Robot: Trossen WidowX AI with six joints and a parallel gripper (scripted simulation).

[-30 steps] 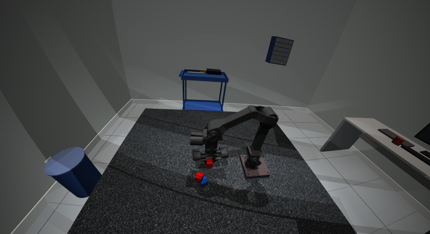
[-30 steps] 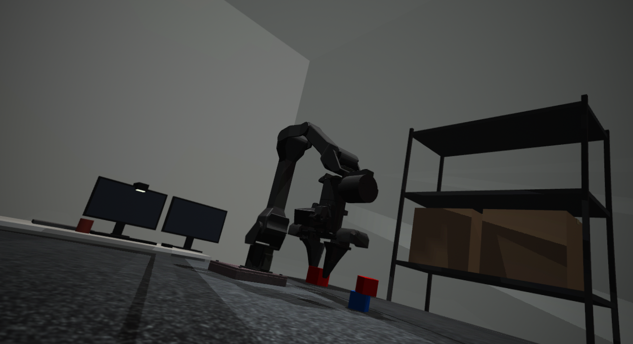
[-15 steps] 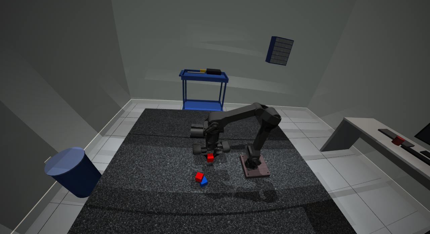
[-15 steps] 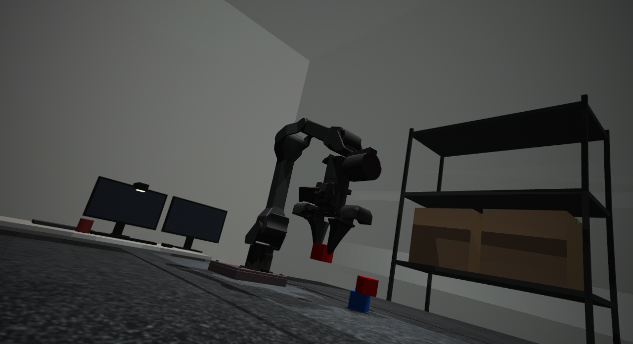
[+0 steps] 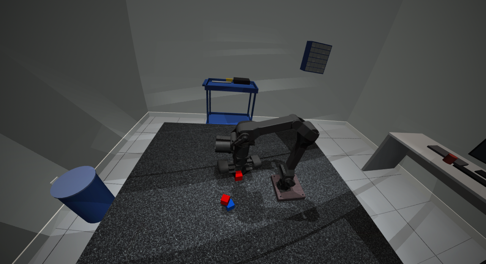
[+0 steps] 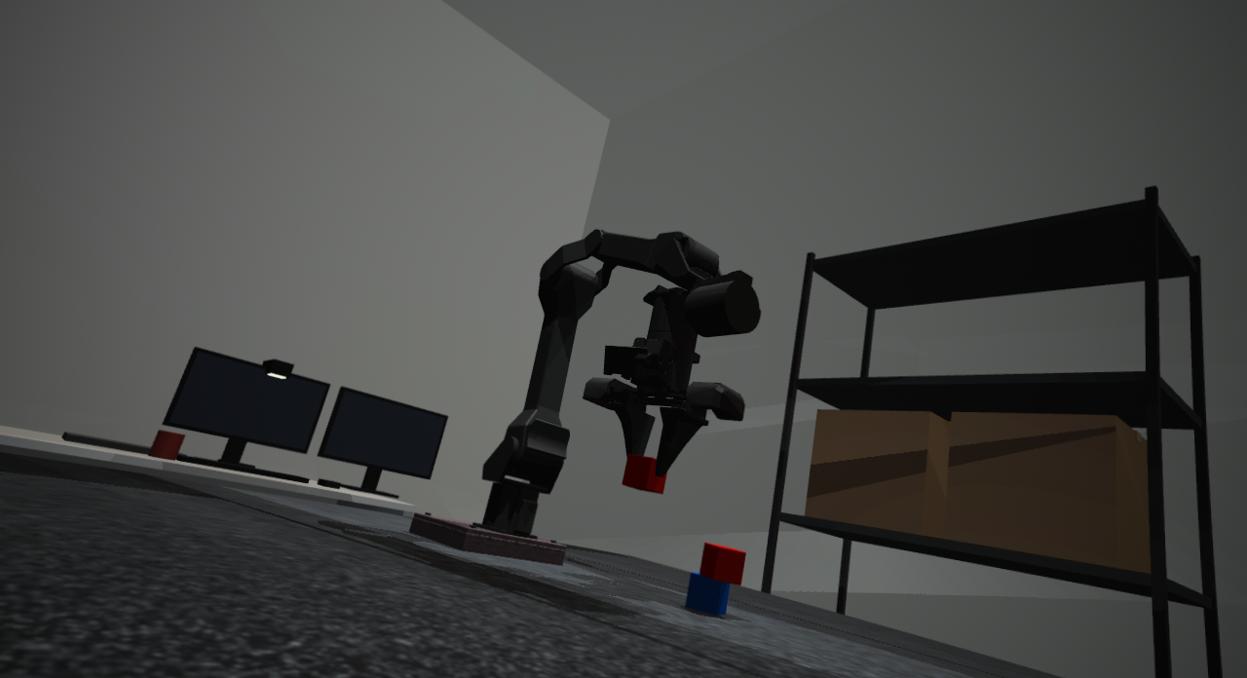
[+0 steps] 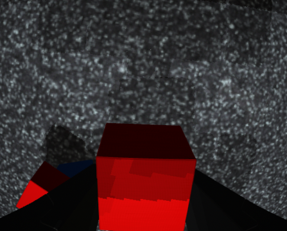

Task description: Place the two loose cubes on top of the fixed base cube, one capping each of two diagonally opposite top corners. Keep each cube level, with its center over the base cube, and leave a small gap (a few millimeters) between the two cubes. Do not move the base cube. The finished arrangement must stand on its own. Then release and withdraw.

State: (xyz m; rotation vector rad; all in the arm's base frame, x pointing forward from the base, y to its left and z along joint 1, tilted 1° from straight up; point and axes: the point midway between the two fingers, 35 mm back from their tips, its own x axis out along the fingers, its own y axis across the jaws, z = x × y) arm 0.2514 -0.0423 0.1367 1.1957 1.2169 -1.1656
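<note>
My gripper (image 5: 238, 173) (image 6: 650, 467) (image 7: 142, 176) is shut on a red cube (image 5: 238, 177) (image 6: 641, 474) (image 7: 144, 179) and holds it raised above the dark mat, off to one side of the base cube. The blue base cube (image 5: 230, 205) (image 6: 706, 594) (image 7: 73, 167) stands on the mat. The other red cube (image 5: 224, 198) (image 6: 723, 564) (image 7: 33, 194) rests on top of it, offset toward one corner and overhanging. That cube looks level in the exterior view. In the wrist view both sit at the lower left, partly hidden by a finger.
The arm's own base plate (image 5: 291, 195) (image 6: 488, 539) stands on the mat beside the cubes. Beyond the mat are a blue cart (image 5: 231, 87), a blue bin (image 5: 76, 184), a desk (image 5: 421, 145) and a shelf rack (image 6: 1002, 386) with boxes.
</note>
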